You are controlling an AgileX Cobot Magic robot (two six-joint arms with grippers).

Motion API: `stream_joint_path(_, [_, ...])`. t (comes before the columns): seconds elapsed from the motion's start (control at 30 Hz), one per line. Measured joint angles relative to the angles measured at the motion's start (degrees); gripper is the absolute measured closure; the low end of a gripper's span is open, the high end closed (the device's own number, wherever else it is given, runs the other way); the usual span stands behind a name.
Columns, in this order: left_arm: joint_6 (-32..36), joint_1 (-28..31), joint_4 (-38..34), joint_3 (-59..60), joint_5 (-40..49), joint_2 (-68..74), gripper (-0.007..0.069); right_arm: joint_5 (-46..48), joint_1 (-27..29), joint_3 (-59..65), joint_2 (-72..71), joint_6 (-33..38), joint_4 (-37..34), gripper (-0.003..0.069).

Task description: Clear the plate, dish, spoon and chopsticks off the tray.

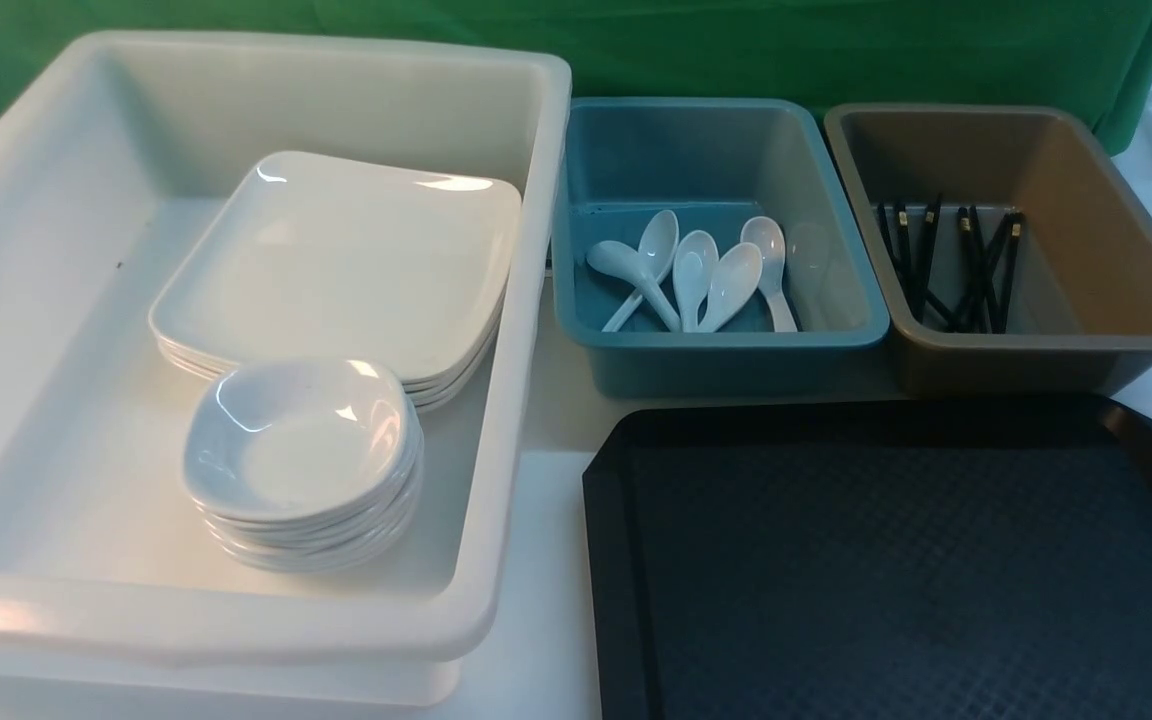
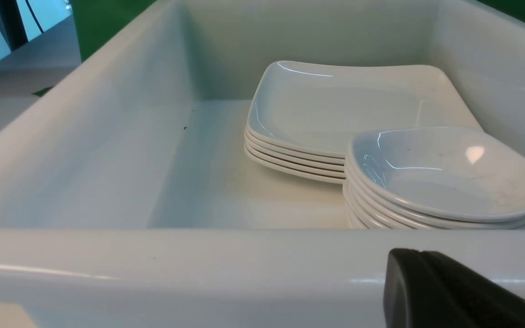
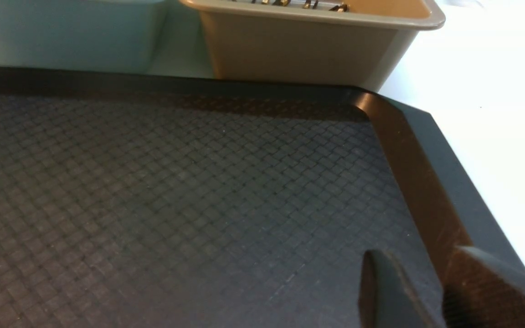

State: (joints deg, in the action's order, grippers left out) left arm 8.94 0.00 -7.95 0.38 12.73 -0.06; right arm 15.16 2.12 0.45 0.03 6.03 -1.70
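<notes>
Black and bare, the tray [image 1: 896, 570] sits before me; stacked plates [image 1: 336, 265] and dishes [image 1: 301, 440] fill the white bin [image 1: 26, 300], spoons [image 1: 696, 272] the teal bin [image 1: 716, 360], chopsticks [image 1: 946, 265] the brown bin [image 1: 1116, 280]. My left gripper [image 2: 449, 291] is clenched on nothing outside the white bin. My right gripper [image 3: 426, 291] hangs parted over the tray's corner, empty.

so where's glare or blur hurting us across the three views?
Front view: specular highlights on the top plate and top dish; the tray reads dark, with faint texture. Left wrist view: the left claw is a soft black blob, and the white bin looks low in contrast. Right wrist view: the tabletop is blown out white; the right claw is blurred.
</notes>
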Motion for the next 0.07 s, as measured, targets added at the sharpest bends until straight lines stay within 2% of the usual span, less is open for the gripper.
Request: stream_joint_path(0.07, [0.0,0.1,0.0,0.0,0.0,0.0,0.0621,0.0,0.0,0.0,0.0,0.0,0.0,0.0421])
